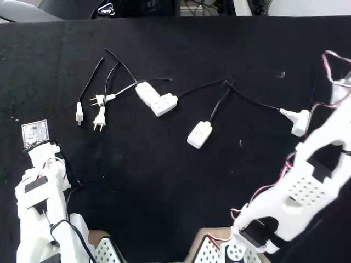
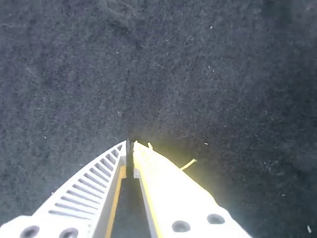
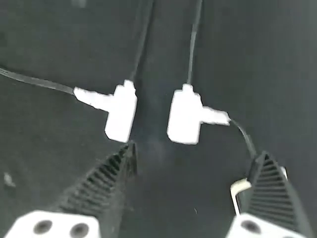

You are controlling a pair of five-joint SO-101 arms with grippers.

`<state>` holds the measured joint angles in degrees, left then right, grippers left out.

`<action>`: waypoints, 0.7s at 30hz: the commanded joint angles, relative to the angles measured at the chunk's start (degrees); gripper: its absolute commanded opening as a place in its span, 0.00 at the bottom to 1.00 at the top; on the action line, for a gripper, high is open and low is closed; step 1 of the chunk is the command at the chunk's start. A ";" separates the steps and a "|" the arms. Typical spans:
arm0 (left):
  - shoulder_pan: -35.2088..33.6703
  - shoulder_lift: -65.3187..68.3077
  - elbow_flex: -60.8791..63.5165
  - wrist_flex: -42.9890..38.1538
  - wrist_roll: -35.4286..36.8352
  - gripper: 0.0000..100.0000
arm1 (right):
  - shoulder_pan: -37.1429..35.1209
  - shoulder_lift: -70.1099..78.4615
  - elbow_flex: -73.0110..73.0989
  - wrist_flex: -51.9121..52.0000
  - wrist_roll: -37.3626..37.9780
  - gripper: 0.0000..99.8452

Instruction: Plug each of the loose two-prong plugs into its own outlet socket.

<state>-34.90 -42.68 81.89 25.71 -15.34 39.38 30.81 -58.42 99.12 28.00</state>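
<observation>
Right tool gapes wide, left tool pinched narrow. Grip a white plastic two-prong plug at ten o'clock by its body, prongs squared to a white boxy socket.

I'm working over a black cloth table cover, matt and fuzzy, flecked with pale lint. The loose two-prong plugs have smooth white plastic bodies and thin prongs that look like bare metal. Their cords are black with a matt sheath. The white block-shaped outlet sockets look like smooth, slightly glossy plastic. My left gripper is white moulded plastic, one finger ribbed, the other smooth.
</observation>
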 commanded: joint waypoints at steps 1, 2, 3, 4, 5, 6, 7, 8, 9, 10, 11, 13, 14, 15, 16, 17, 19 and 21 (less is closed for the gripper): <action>-0.40 -0.70 -0.31 -0.88 0.35 0.03 | -2.46 -2.95 -3.03 2.02 -2.81 0.33; -0.40 -0.70 -0.31 -0.88 0.35 0.03 | -2.99 -3.47 -2.24 2.02 -3.16 0.33; -0.31 -0.70 -0.31 -0.88 0.35 0.03 | -3.52 -4.18 -1.36 2.11 -3.16 0.33; -0.31 -0.70 -0.31 -0.88 0.35 0.03 | -4.04 -5.14 0.04 2.11 -3.16 0.33; -0.31 -0.70 -0.31 -0.88 0.35 0.03 | -5.01 -6.46 2.33 2.11 -3.16 0.33; -0.31 -0.70 -0.31 -0.88 0.35 0.03 | -5.89 -8.13 4.97 2.11 -3.16 0.33; -0.31 -0.70 -0.31 -0.88 0.35 0.03 | -7.30 -10.33 8.22 2.11 -3.16 0.33; -0.31 -0.70 -0.31 -0.97 0.35 0.03 | -8.70 -12.97 12.00 2.11 -3.16 0.33; -0.31 -0.70 -0.31 -0.97 0.35 0.03 | -10.20 -15.78 16.13 2.11 -3.16 0.33; -0.31 -0.70 -0.31 -0.97 0.35 0.03 | -12.31 -18.95 20.44 2.11 -3.16 0.33; -0.31 -0.70 -0.31 -0.97 0.35 0.03 | -14.51 -22.11 24.92 1.93 -3.16 0.33; -0.31 -0.70 -0.31 -0.97 0.35 0.03 | -19.78 -27.47 33.54 1.32 -3.16 0.33; -0.31 -0.70 -0.31 -0.97 0.35 0.03 | -22.86 -29.93 37.76 0.35 -3.16 0.33; -0.31 -0.70 -0.31 -0.97 0.35 0.03 | -25.93 -31.87 42.07 -0.97 -3.34 0.33; -0.31 -0.70 -0.31 -0.97 0.35 0.03 | -28.84 -33.63 46.29 -2.81 -4.40 0.33; -0.31 -0.70 -0.31 -0.97 0.35 0.03 | -31.65 -35.03 50.33 -5.01 -5.89 0.33; -0.40 -0.70 -0.31 -0.97 0.35 0.03 | -37.45 -36.70 58.33 -10.81 -8.88 0.33; -0.40 -0.70 -0.31 -0.97 0.35 0.03 | -42.29 -36.97 65.63 -17.32 -12.13 0.33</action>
<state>-34.90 -42.68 81.89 25.71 -15.34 4.31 -2.42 -2.42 89.98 19.82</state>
